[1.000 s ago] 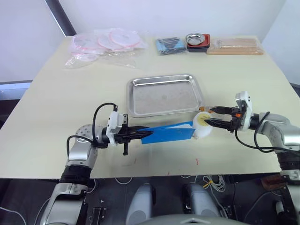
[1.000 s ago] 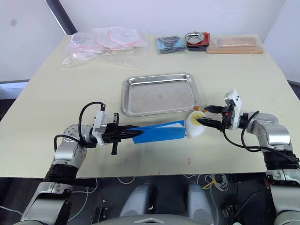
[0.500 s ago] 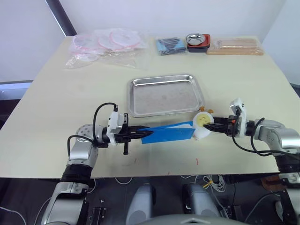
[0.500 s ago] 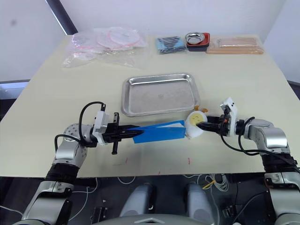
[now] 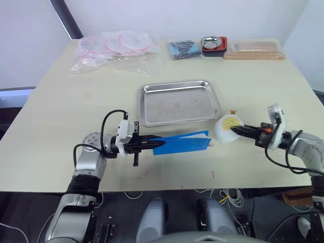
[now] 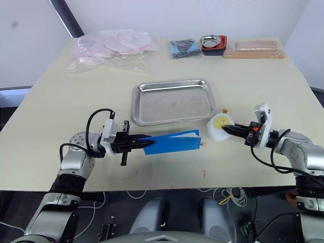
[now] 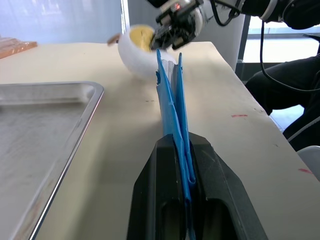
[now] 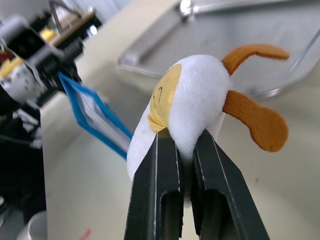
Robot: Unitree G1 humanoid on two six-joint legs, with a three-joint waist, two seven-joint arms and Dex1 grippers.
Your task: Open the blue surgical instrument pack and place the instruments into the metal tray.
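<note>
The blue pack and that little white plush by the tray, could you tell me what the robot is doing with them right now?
The left gripper is shut on one end of the blue surgical instrument pack, holding it on edge just in front of the metal tray, which has no instruments in it. The right gripper is shut on a small white plush toy with a yellow face, held clear of the pack's far end. The pack looks open at its far end.
</note>
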